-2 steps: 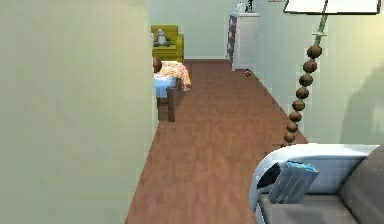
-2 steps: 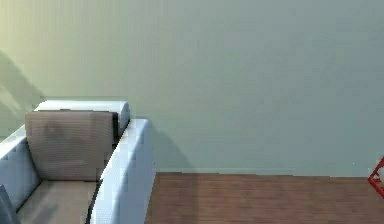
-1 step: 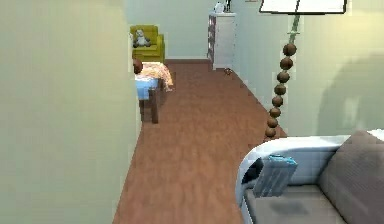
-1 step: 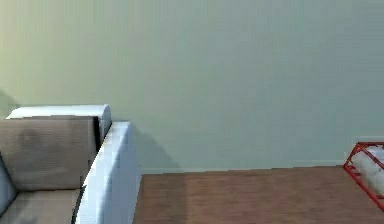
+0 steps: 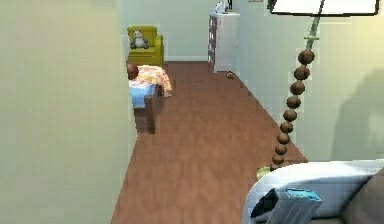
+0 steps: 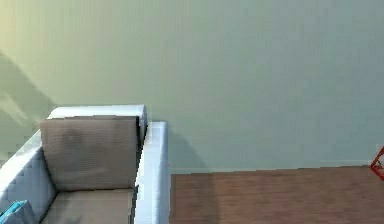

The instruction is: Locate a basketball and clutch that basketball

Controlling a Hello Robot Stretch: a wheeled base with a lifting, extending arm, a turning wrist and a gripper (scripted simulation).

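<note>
If that brown ball (image 5: 132, 70) on the far bed (image 5: 142, 96) is your basketball, it's probably light, grippy, bulky: grab across its middle. Can't tell the end effector state.

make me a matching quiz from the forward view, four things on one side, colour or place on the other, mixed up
Things:
1. armchair
2. floor lamp
3. chest of drawers
4. round brown ball

Descriptions:
A. white, far back against the wall on the forward view's right
B. at the bed, by the edge of the near wall on the left
C. yellow, at the far end of the room
D. pole of brown beads, rising beside the sofa

Pairs: 1-C, 2-D, 3-A, 4-B
</note>
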